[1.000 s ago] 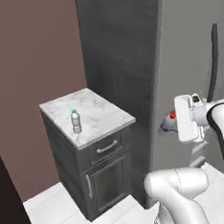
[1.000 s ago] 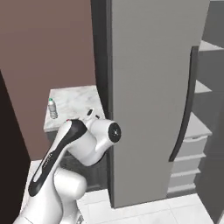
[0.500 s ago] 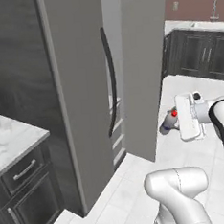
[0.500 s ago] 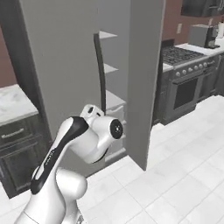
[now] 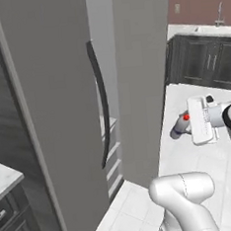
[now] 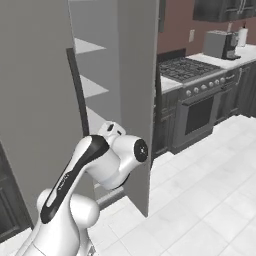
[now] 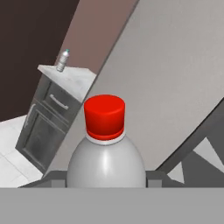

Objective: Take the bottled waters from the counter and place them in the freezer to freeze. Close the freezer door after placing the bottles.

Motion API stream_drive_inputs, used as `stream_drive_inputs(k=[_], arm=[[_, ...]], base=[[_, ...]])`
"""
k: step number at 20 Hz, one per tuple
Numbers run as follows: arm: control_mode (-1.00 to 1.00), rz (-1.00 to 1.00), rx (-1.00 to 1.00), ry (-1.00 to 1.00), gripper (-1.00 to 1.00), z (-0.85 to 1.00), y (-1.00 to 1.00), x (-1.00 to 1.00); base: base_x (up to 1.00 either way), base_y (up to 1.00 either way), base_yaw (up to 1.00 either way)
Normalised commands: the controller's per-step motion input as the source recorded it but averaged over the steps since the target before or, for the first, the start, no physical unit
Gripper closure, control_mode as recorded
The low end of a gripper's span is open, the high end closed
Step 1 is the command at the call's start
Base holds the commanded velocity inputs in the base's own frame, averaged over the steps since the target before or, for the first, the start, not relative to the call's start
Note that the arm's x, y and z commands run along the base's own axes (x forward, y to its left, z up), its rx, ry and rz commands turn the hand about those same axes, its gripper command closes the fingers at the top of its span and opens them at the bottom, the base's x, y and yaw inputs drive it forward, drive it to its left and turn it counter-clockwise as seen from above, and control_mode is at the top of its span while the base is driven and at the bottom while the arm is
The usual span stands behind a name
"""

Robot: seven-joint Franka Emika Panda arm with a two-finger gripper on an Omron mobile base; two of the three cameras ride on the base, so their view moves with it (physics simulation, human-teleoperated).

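Note:
My gripper (image 5: 182, 124) is shut on a bottled water (image 5: 180, 126) with a red cap (image 7: 104, 114), held out to the right of the freezer (image 5: 51, 93) at about mid height. The freezer stands with a door swung out, and white shelves (image 6: 88, 86) show between its grey panels next to the long dark handle (image 5: 102, 103). In the hand view the held bottle (image 7: 105, 164) fills the foreground. Far behind it the second bottled water (image 7: 62, 60), with a light cap, stands upright on the marble counter (image 7: 72, 78).
A steel stove (image 6: 197, 82) and a coffee machine (image 6: 220, 44) stand to the right of the freezer. Dark lower cabinets (image 5: 204, 62) line the far wall. White tiled floor (image 6: 210, 200) lies open in front of the freezer.
The whole picture has swung from the counter to the freezer, so the base has moved. The red-capped bottle stays in the shut gripper, held the same way.

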Motion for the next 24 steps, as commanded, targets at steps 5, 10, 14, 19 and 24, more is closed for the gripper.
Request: stream_drive_inputs(k=[5,10,14,19,24], arm=[[1.00,0.00,0.00,0.00,1.00,0.00,0.00,0.00],[1.00,0.00,0.00,0.00,1.00,0.00,0.00,0.00],[1.00,0.00,0.00,0.00,1.00,0.00,0.00,0.00],[1.00,0.00,0.00,0.00,1.00,0.00,0.00,0.00],[1.00,0.00,0.00,0.00,1.00,0.00,0.00,0.00]], base=[[0.66,0.00,0.37],[0.79,-0.01,0.30],[1.00,0.00,0.21],[0.94,-0.22,0.16],[0.01,-0.39,0.24]])
